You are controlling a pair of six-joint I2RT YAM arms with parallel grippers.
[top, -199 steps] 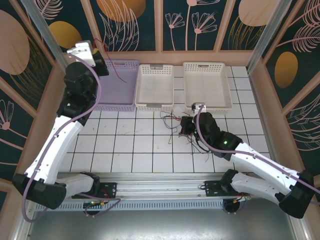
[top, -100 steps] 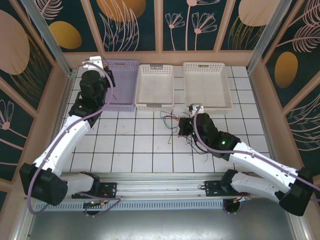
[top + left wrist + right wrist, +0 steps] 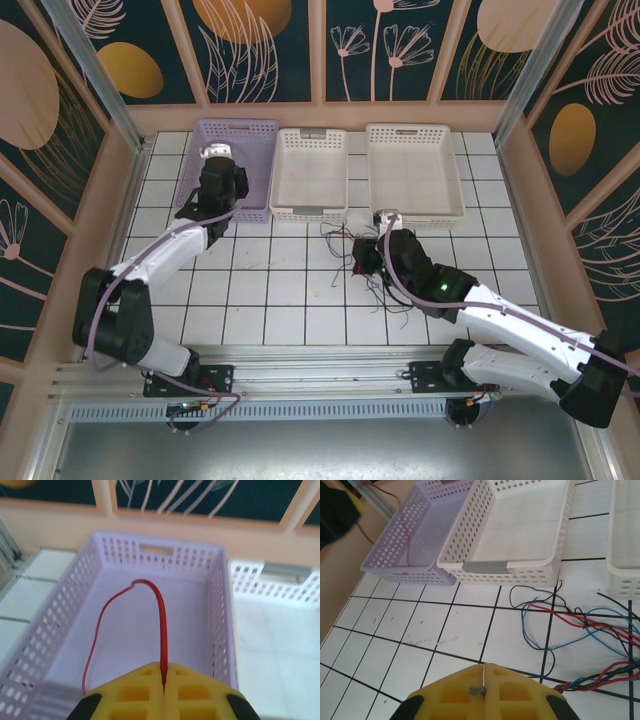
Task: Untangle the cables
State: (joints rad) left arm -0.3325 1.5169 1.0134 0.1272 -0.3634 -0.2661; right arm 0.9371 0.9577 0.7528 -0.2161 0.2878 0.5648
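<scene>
Left: the left gripper (image 3: 215,158) hangs over the near end of the lilac basket (image 3: 258,135), at the far left of the basket row. In the left wrist view its yellow pads (image 3: 135,690) are pressed together on a red cable (image 3: 161,615). The cable rises out of the seam, arches over the basket floor and drops back down on the left side (its lower end is hidden behind the pads).

Centre: the middle white basket (image 3: 311,137) stands just beside the lilac one. On the white tiled table (image 3: 250,290), just in front of the gap between the two white baskets, lies the tangle of cables (image 3: 580,622). Its red, blue and black strands lie in loose loops and twist together toward the lower right of the right wrist view.

Right: the right gripper (image 3: 366,258) hangs above the tangle. Its pads (image 3: 515,692) are closed, and a thin reddish strand (image 3: 483,676) shows in the seam between them. The right white basket (image 3: 415,130) stands just beyond it.
</scene>
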